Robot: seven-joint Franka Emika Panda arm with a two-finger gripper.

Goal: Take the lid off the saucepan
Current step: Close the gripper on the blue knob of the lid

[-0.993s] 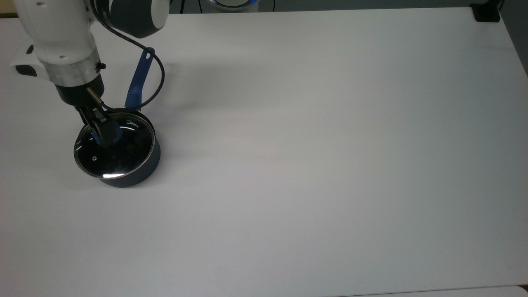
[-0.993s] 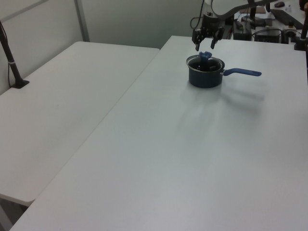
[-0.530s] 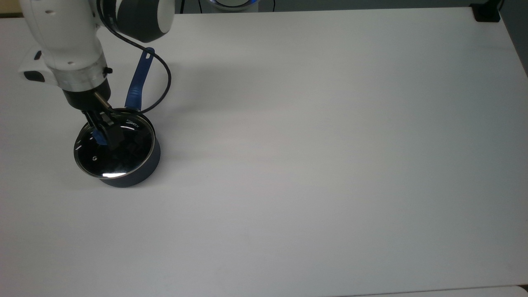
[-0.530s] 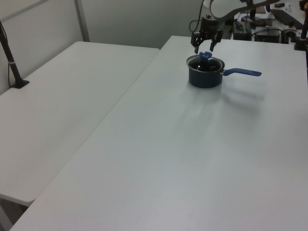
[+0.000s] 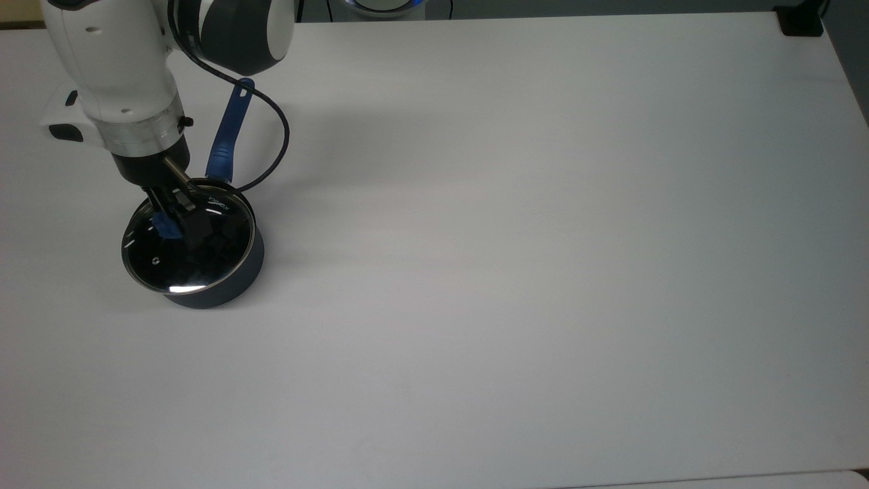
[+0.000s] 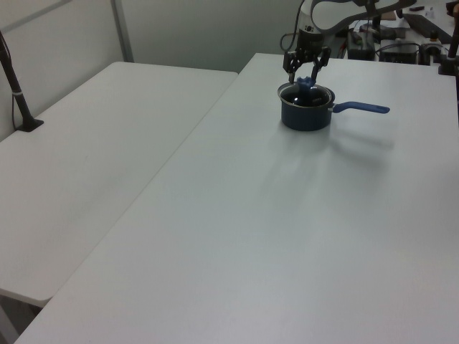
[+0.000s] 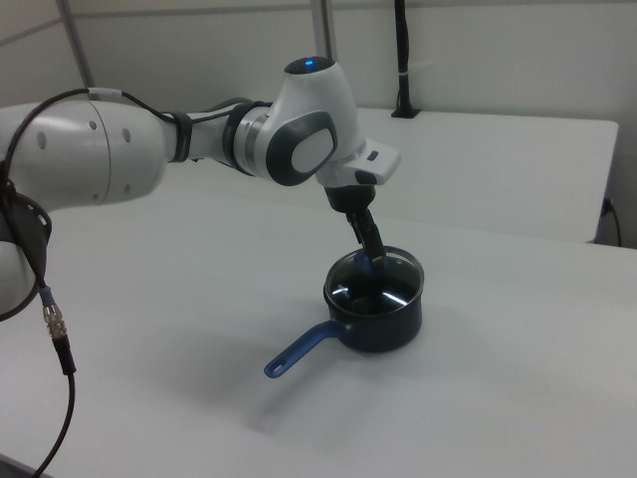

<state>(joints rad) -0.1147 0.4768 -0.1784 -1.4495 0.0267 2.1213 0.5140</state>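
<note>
Lower now than a second ago: gripper [image 6: 305, 69] down around the blue knob [image 6: 306, 83], where before it hung clear above. Fingers apart, one on each side of the knob in the left view, not yet pressed onto it as far as can be judged from this far off. Lid [image 5: 188, 245] seated flat on the saucepan [image 5: 229, 282], unmoved, with its small steam vent toward the top view's lower left and a bright glint along its near rim. Saucepan standing on the white table [image 5: 516, 272] in the top view's left part, about midway between the near and far edges, with its long blue handle [image 5: 227, 132] pointing away toward that far edge. Same handle reaching to the left view's right [image 6: 362, 109]. Black cable [image 5: 271, 146] looping from the white arm [image 5: 119, 68] past the handle. Second white table [image 6: 93, 165] alongside, on the left view's left.
</note>
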